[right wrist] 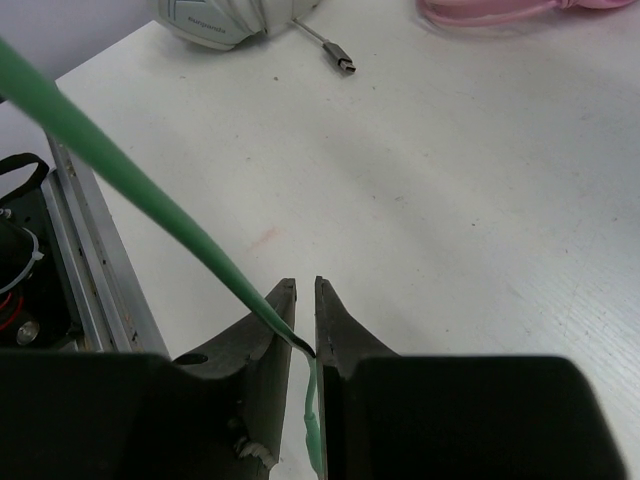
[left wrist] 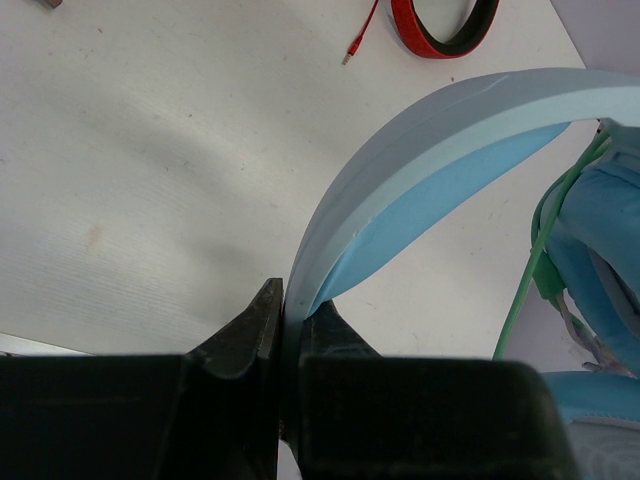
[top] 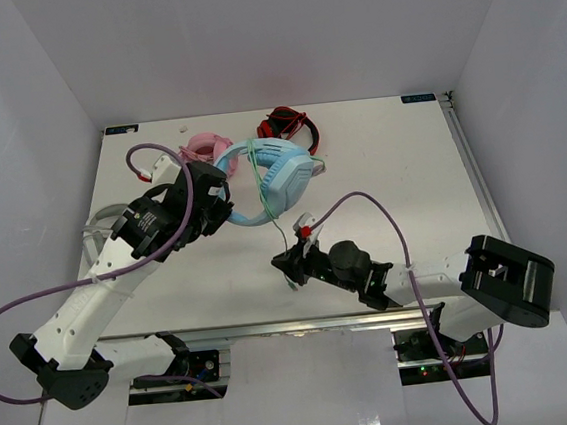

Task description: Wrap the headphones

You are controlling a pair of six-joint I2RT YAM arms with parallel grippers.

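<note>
**Headphones and grips.** The headphones (top: 272, 178) are held above the table (top: 409, 160) between the two grippers. The padded ear cup (left wrist: 600, 250) is on the side away from the left fingers, and the wide headband (left wrist: 430, 150) arches back to them.

- **Left gripper** (left wrist: 295, 305): the fingers are pressed together on the headband, whose edge stands upright between them.
- **Right gripper** (right wrist: 303, 290): the fingers are nearly closed and pinch the thin green cable (right wrist: 150, 190). The cable runs taut from the fingertips up toward the ear cups. A short, thicker stub hangs below the pinch, possibly the plug's sleeve.

**Step in hand (judged).** The headset is anchored and the cable drawn straight, ready for winding. Whether any turn already lies around the cups cannot be told.

**Next move (judged).** The right fingers should carry the cable around the headband or cups under steady tension while the left fingers hold firm. The pinch seems near the cable's free end, so slip would lose it.

**Surroundings.**

- The pink headset (top: 205, 145) lies just beyond the left fingertips, close beside the headband.
- A red-and-black headset (top: 290, 126) lies beyond the ear cups.
- A grey-white headset (right wrist: 220, 20) with its plug (right wrist: 340, 60) lies well ahead of the right fingertips.

**Obstructions (judged).** The pink headset and the left fingers themselves crowd the headband, so a wide loop of cable could snag on either.
</note>
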